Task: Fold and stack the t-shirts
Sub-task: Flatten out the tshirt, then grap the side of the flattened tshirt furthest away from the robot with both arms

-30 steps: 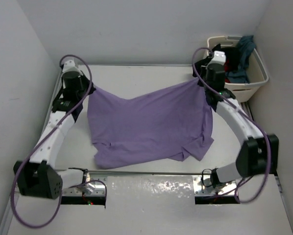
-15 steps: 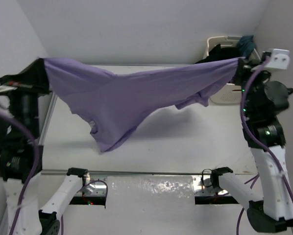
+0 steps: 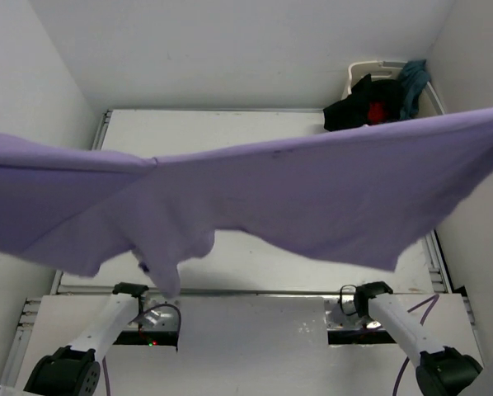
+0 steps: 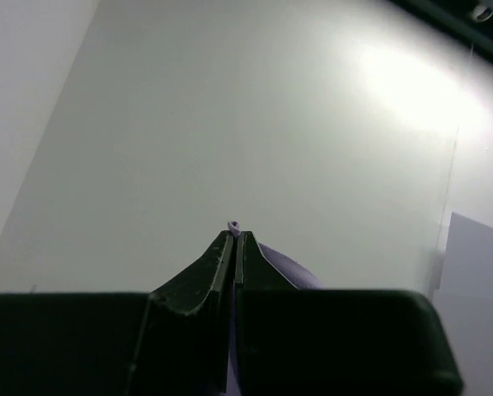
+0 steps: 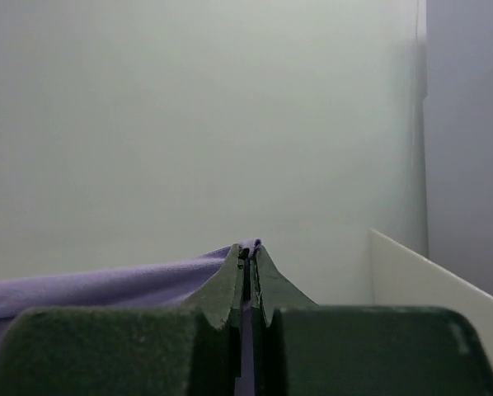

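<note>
Soft lavender-purple cloth t-shirt (image 3: 312, 194) stretched wide, high above the white worktop (image 3: 222, 132). Clamped tight on its edge: left end effector (image 4: 234, 241) and right end effector (image 5: 248, 254).

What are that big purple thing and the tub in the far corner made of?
The purple t-shirt looks like soft, matte cloth: it sags and wrinkles where it hangs stretched above the table. The basket seems stiff cream plastic with a smooth rim, though little of it shows.
</note>
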Controlling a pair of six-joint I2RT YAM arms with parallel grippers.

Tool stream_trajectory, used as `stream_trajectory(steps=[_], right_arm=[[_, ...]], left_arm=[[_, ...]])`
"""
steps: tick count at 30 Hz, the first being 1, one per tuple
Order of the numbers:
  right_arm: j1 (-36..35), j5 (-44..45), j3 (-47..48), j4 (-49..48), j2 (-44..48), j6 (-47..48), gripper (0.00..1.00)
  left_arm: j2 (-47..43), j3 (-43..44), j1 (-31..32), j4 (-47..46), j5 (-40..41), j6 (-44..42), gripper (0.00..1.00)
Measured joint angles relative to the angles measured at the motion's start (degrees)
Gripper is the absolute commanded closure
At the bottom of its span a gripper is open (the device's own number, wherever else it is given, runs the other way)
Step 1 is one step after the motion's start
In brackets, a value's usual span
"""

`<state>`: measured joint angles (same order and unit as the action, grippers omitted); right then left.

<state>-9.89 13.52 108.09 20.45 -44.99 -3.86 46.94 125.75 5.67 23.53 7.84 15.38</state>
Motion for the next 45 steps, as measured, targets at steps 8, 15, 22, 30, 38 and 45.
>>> stream_trajectory(steps=[8,15,22,30,38,45], right_arm=[[0.00,-0.92,-3.26,0.02,0.39,0.72,1.00],[0.00,-0.42,-28.76,-7.39,-2.45,-1.31,1.00],[0.02,1.18,-47.01,-21.05,-22.88,-3.91,1.00],[0.35,0.22,-41.18,-31.21,-60.61,-5.68,1.00],[0.76,-1.27,-27.08,-31.17,-78.03,-5.81,1.00],[1.90,-1.66,-17.05,-31.82,-81.96,-6.05,1.00]], left_arm=[[0.63,0.31,0.00,-1.36,-0.37,-1.62,1.00],[8.50,-19.61,0.00,-10.84,2.12,-3.78,1.00],[29.53,-42.36,-0.92,-23.71,2.47,-9.07,1.00],[63.21,-41.31,-6.69,-33.22,-8.68,-10.36,1.00],[81.99,-30.01,-7.72,-36.59,-14.88,-10.40,1.00],[81.92,-26.64,-7.72,-41.27,-17.14,-10.36,1.00]])
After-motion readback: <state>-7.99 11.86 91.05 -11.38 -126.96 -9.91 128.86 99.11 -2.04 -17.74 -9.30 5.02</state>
